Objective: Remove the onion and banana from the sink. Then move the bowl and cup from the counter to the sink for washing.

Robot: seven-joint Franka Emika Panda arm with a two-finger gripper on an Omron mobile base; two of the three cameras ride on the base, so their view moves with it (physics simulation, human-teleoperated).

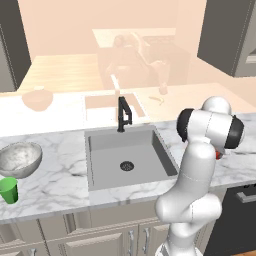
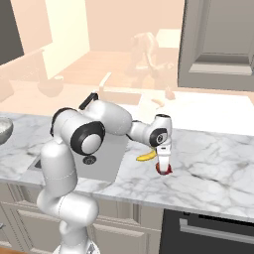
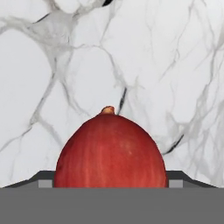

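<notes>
Onion (image 3: 110, 151) between fingers (image 3: 43, 180) — seemingly touching counter (image 3: 175, 65)

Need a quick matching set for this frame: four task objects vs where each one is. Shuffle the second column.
1. onion
2. banana
3. bowl
4. cup

a. counter, left of the sink, at the front edge
b. counter, right of the sink, between the fingers
c. counter, left of the sink, behind the green one
d. counter, right of the sink, beside the gripper

Pairs: 1-b, 2-d, 3-c, 4-a
</notes>
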